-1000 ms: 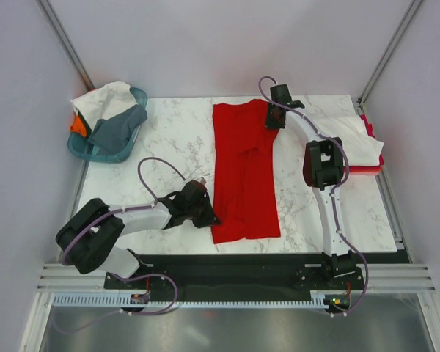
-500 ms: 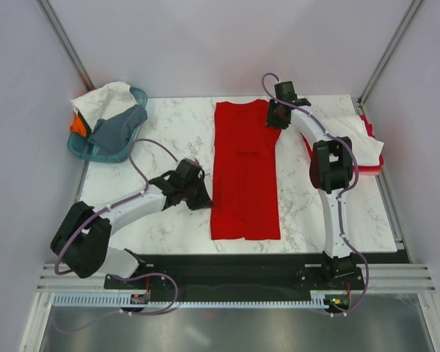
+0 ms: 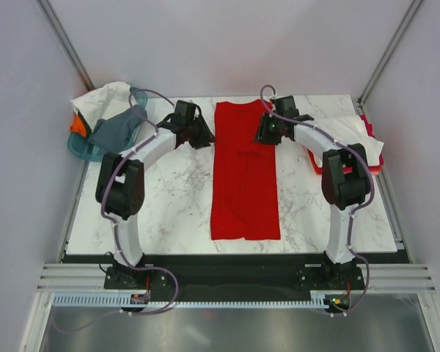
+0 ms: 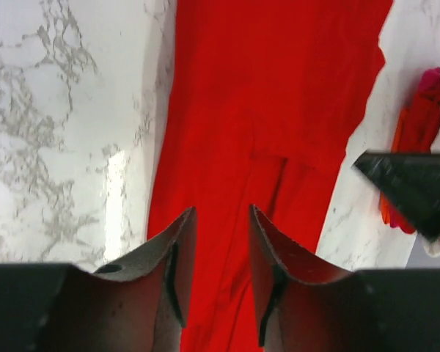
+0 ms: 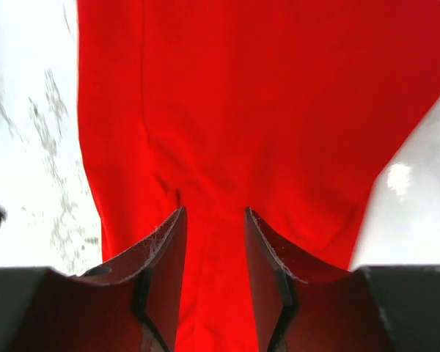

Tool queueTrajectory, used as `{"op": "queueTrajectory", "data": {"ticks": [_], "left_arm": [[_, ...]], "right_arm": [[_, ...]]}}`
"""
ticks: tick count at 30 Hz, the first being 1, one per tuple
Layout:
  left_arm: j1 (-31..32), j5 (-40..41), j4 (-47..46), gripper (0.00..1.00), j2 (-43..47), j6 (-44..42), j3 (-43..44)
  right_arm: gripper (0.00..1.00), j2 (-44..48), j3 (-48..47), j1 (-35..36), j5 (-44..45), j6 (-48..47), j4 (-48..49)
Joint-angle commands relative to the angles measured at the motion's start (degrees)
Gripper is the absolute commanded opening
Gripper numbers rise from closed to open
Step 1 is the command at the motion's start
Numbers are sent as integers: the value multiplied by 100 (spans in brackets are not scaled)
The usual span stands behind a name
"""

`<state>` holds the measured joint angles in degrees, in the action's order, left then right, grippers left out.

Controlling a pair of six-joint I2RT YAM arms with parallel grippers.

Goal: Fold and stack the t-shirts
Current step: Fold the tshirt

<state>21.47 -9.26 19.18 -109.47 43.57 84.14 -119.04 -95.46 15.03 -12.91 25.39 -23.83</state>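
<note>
A bright red t-shirt point(image 3: 246, 176) lies folded into a long narrow strip down the middle of the marble table point(image 3: 169, 191). My left gripper point(image 3: 205, 138) is at the strip's far left edge, open and empty. In the left wrist view the gripper point(image 4: 218, 220) hovers over the red cloth point(image 4: 271, 88). My right gripper point(image 3: 263, 135) is at the strip's far right edge, open and empty. In the right wrist view it point(image 5: 214, 218) is above the red cloth point(image 5: 264, 95).
A teal basket point(image 3: 82, 151) at the far left holds a white tee point(image 3: 103, 99), a grey tee point(image 3: 117, 128) and an orange one point(image 3: 77, 125). A folded stack at the right edge has a white tee point(image 3: 352, 132) on red ones point(image 3: 374, 167).
My left arm swung from the strip's near left side up to its far left corner. My right gripper shifted slightly left and nearer. The shirt now lies flatter.
</note>
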Motion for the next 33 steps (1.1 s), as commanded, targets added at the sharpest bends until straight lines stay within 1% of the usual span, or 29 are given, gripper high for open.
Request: {"op": "queueTrajectory", "data": {"ticks": [1, 2, 6, 13, 18, 19, 21, 26, 33], "left_arm": [[-108, -190, 51, 43, -679, -305, 934], [-126, -217, 77, 44, -1003, -323, 1094], [-205, -322, 95, 45, -1680, -279, 1736], [-328, -463, 200, 45, -2622, -174, 2711], [-372, -709, 192, 39, -3167, 63, 3152], [-372, -735, 200, 37, -3307, 125, 3257], [-372, -727, 183, 34, -3388, 186, 3328], [-381, -534, 95, 24, -3458, 327, 3337], [-381, -533, -19, 22, -3458, 398, 3337]], "right_arm": [[45, 180, 519, 158, -651, 352, 642], [45, 188, 615, 211, -774, 396, 809], [45, 101, 914, 334, -1002, 590, 1090], [44, -198, 1003, 404, -1179, 845, 1390], [44, -488, 880, 422, -1240, 959, 1443], [44, -567, 863, 431, -1275, 968, 1460], [44, -646, 793, 440, -1285, 1003, 1470], [44, -910, 687, 440, -1434, 1144, 1627], [43, -1147, 529, 457, -1539, 1390, 1821]]}}
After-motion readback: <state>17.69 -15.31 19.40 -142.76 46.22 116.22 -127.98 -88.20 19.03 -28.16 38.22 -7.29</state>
